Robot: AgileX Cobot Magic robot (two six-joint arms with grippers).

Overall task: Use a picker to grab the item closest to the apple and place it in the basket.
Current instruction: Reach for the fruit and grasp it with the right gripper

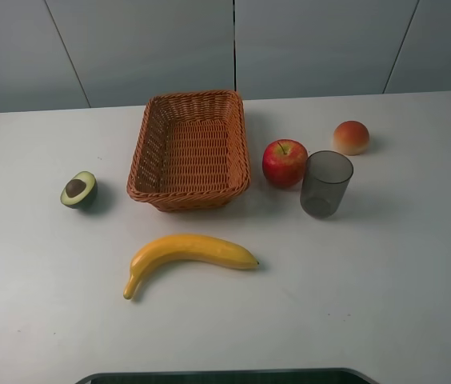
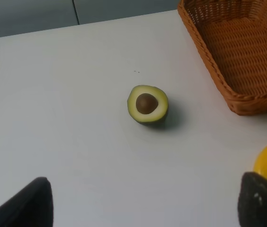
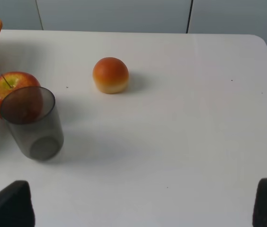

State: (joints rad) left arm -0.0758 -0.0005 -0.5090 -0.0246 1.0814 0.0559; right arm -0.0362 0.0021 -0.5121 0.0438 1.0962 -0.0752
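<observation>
**Tumbler stood beside the apple, both claws spread wide and empty**

In your high view the white table [image 1: 385,304] filled the frame from the lower edge up to the grey wall panels. The rectangular orange-brown woven wicker basket [image 1: 189,196] sat upper centre, with nothing inside it. Below it, centre-left, lay the long curved yellow banana [image 1: 189,250], its stem end pointing to the lower left.

The thing you were after, the small smoky-grey see-through plastic tumbler [image 1: 325,186], stood upright right of centre, mouth up. It was just right of and slightly below the round shiny red apple [image 1: 284,162]; whether the two touched could not be told. The apple itself was just right of the basket. The small orange-red peach [image 1: 351,137] sat up and to the right of the apple, apart from the tumbler. The halved green avocado [image 1: 79,190], brown pit showing, lay at mid-left, apart from the basket.

Your left gripper [image 2: 145,205] showed only its black fingertips, set far apart and gripping nothing. Your right gripper [image 3: 139,205] was likewise spread wide and empty.
</observation>
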